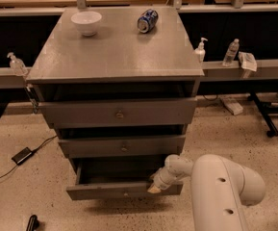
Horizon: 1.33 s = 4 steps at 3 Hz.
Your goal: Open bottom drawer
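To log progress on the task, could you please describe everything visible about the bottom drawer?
The bottom drawer is grey, flat-fronted, with a small round central knob. It is the lowest of three in the cabinet and stands pulled partly out, level, its inside dark. The gripper sits at the right part of its front's top edge, seemingly touching it.
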Available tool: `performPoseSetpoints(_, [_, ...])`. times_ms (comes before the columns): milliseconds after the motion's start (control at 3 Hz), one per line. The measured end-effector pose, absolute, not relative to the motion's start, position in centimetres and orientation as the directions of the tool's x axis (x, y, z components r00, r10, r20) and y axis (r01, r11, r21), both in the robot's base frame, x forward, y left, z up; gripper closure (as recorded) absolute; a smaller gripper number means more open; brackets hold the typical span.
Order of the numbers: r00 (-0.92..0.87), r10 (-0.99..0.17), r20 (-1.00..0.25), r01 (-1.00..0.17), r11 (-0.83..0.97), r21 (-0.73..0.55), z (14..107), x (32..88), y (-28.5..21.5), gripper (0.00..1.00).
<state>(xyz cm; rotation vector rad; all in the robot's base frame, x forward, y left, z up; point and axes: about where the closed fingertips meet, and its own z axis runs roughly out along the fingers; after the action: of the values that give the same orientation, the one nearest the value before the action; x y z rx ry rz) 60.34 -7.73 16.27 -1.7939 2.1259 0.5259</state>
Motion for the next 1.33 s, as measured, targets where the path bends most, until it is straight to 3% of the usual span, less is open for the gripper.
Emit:
performPoseSetpoints(667, [-0.168, -0.872, -0.459, -0.986, 0.148, 0.080, 16.20, 60.26, -7.68, 0.52])
performPoseSetpoints(1000, [-0.168, -0.872, -0.459, -0.986, 0.147, 0.082, 16.11, 60.17, -7.61, 0.20])
performPoseSetpoints(1333, [-0.169, -0.872, -0.459, -0.986, 0.147, 0.084, 15.95, 60.01, -7.55, 0.00])
